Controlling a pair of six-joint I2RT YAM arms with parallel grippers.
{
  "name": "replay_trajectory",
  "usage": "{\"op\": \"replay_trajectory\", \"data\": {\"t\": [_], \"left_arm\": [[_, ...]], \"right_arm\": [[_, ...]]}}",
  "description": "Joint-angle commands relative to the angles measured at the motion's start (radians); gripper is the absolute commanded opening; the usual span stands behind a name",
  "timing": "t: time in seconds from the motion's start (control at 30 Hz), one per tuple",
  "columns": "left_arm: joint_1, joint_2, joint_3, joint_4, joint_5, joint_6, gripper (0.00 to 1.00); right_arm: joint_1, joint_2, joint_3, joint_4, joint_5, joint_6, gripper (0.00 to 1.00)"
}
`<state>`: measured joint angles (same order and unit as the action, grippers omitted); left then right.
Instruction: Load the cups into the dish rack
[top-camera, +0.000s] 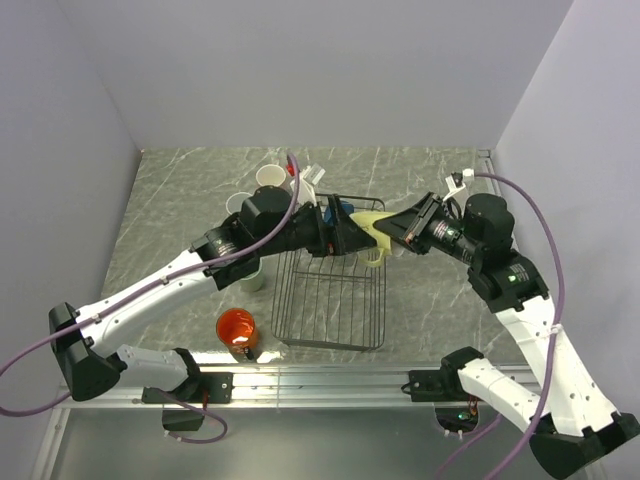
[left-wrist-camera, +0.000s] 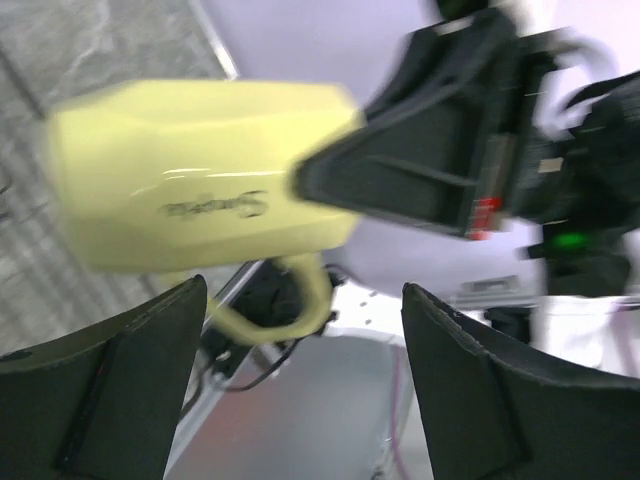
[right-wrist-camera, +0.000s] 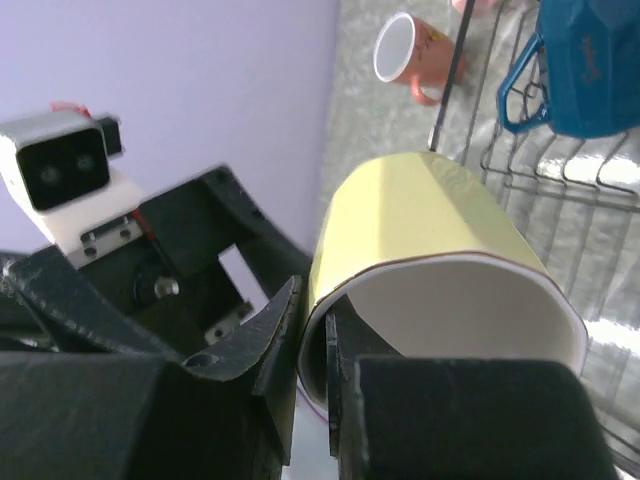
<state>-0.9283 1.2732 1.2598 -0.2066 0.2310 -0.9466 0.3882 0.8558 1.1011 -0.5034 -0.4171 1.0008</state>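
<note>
My right gripper (top-camera: 388, 232) is shut on the rim of the pale yellow mug (top-camera: 368, 228), one finger inside and one outside, as the right wrist view shows (right-wrist-camera: 315, 320). It holds the mug (right-wrist-camera: 420, 230) on its side above the far end of the black wire dish rack (top-camera: 330, 305). My left gripper (top-camera: 348, 240) is open and empty, facing the yellow mug (left-wrist-camera: 200, 180) at close range, its upper finger reaching just over it. A blue mug (right-wrist-camera: 590, 70) lies in the rack (right-wrist-camera: 520, 165).
An orange mug (top-camera: 238, 327) stands near the rack's near left corner. A mint green mug (top-camera: 252, 277) sits under my left arm. Two pink mugs (top-camera: 270, 178) (top-camera: 238, 203) stand far left of the rack; one shows in the right wrist view (right-wrist-camera: 405, 50).
</note>
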Motion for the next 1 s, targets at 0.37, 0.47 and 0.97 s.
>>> {"op": "replay_trajectory", "data": {"t": [0.37, 0.47, 0.97], "left_arm": [[0.016, -0.060, 0.013, 0.072, 0.008, -0.049, 0.77], [0.023, -0.101, 0.062, -0.023, -0.100, -0.002, 0.77], [0.086, -0.080, -0.023, 0.162, 0.080, -0.081, 0.77]], "right_arm": [[-0.035, -0.046, 0.009, 0.450, -0.108, 0.188, 0.00], [-0.035, -0.029, 0.103, 0.292, -0.072, 0.069, 0.00], [-0.037, -0.054, -0.116, 0.687, -0.140, 0.349, 0.00]]}}
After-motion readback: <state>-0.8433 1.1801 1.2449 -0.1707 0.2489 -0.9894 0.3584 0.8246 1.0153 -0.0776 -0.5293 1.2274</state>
